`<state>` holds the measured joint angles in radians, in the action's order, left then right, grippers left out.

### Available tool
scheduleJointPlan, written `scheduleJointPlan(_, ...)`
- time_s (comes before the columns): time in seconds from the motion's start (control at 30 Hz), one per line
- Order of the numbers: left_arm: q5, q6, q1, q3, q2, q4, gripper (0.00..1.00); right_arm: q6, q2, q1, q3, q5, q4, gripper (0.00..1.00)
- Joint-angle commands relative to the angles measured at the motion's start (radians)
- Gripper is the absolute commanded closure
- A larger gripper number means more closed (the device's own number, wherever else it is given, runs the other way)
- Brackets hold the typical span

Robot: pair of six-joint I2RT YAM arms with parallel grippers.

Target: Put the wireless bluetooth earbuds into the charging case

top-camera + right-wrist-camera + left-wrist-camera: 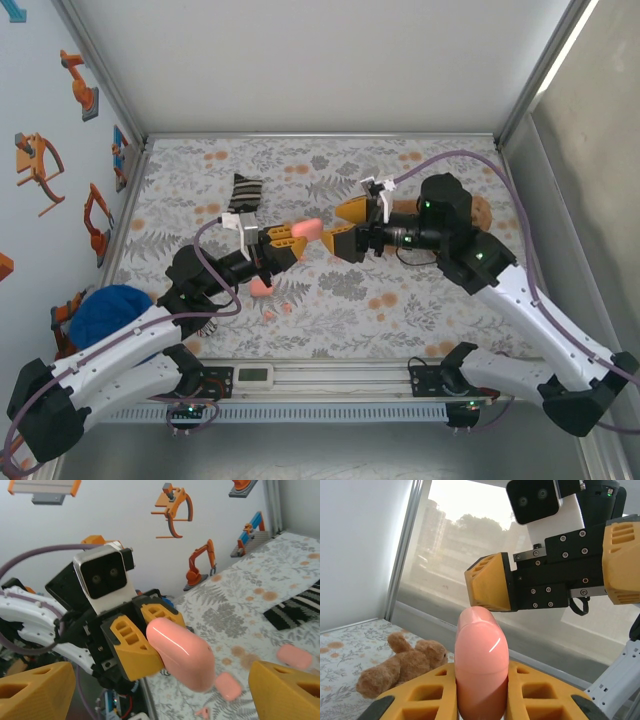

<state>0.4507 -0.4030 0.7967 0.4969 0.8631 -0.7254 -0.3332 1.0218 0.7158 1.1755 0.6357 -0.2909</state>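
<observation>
— Where are the earbuds (pixel 272 311)?
— Down on the floral cloth (pixel 450 300) by the left arm, none seated yet!
— And the charging case (pixel 308 229)?
— In the air, lid apparently closed, clamped in the left gripper (pixel 290 240). The right gripper (pixel 345 226) faces it, spread wide and empty. Opening and inserting both look undone.

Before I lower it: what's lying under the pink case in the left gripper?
Floral cloth, with another pink case and a tiny pink nub lying nearby. The patch straight beneath is covered by the held case.
</observation>
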Motion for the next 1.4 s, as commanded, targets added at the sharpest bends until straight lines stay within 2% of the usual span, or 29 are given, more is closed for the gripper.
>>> scheduleJointPlan(0.0,0.032,0.0,-0.006,-0.004,-0.018,-0.014,1.0,0.168,-0.046,0.004,0.02,-0.067,-0.1,0.1)
scheduleJointPlan(0.37,0.106,0.015,-0.007,0.01,-0.029,0.0,1.0,0.383,-0.063,0.004,-0.014,-0.058,-0.179,0.07)
scheduleJointPlan(0.53,0.126,0.028,-0.006,0.012,-0.041,0.007,1.0,0.48,-0.054,0.004,-0.017,0.022,-0.169,0.07)
scheduleJointPlan(0.63,0.135,0.035,-0.007,0.012,-0.046,0.004,1.0,0.488,-0.034,0.004,-0.008,0.045,-0.155,0.07)
scheduleJointPlan(0.9,0.151,0.053,-0.007,0.017,-0.052,0.004,1.0,0.481,0.057,0.004,0.067,0.177,-0.149,0.17)
scheduleJointPlan(1.07,0.154,0.061,-0.006,0.018,-0.049,-0.005,1.0,0.483,0.08,0.004,0.08,0.24,-0.131,0.19)
scheduleJointPlan(1.17,0.154,0.063,-0.006,0.02,-0.045,-0.012,1.0,0.478,0.085,0.004,0.07,0.254,-0.103,0.21)
scheduleJointPlan(1.37,0.154,0.065,-0.007,0.026,-0.032,-0.015,1.0,0.451,0.109,0.004,0.075,0.263,-0.064,0.3)
